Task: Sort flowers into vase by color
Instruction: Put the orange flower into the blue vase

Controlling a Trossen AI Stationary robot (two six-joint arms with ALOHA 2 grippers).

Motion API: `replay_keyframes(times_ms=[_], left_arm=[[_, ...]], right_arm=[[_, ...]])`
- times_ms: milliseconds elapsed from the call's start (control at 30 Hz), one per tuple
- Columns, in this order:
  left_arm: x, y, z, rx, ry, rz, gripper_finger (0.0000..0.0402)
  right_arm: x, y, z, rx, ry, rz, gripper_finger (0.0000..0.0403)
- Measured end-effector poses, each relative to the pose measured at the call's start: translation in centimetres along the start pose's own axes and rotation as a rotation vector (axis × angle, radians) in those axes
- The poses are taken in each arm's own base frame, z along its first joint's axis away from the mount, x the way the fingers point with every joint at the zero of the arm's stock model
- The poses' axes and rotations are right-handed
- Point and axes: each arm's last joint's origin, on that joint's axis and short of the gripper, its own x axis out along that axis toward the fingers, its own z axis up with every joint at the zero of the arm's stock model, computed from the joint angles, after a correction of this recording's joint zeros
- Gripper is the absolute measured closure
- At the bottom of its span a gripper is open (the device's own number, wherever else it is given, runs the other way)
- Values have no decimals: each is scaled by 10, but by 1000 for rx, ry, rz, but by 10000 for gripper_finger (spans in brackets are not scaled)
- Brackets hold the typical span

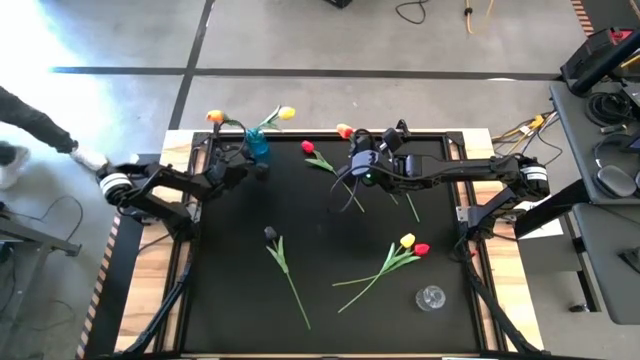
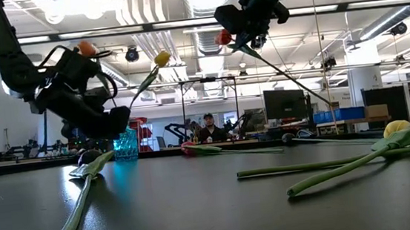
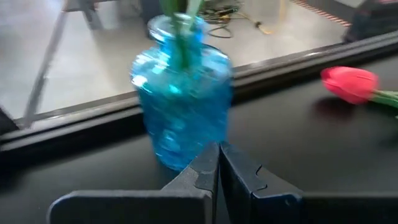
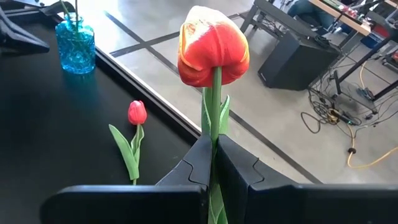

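- Presently, right claw [image 4: 214, 163] is gripping the red-orange tulip [image 4: 213, 56] by its stem, well apart from the blue vase [image 1: 258, 147].
- Left claw [image 3: 218, 163] is hovering pinched together, empty, just beside that vase.

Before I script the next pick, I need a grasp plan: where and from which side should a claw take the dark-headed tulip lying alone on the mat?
Grip the dark-headed tulip on its thin green stem, just below the leaves, coming straight down from above. It lies flat on the black mat with bare mat on both sides, so set the fingers across the stem; the small head looks too soft to pinch.
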Motion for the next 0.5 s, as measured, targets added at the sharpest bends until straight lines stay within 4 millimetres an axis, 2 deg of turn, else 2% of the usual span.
replay_keyframes(times_ms=[133, 333, 400, 500], left_arm=[[-15, -5, -7, 9, -19, -66, 402], [-51, -9, -23, 12, -99, -239, 402], [-63, -9, -28, 8, -124, -336, 402], [-77, -20, -26, 39, -142, -473, 402]], right_arm=[[-4, 2, 0, -12, -6, 12, 390], [-14, 14, 5, 3, -79, 67, 390], [-15, 21, 6, 7, -129, 124, 390], [-10, 35, 5, 23, -229, 270, 392]])
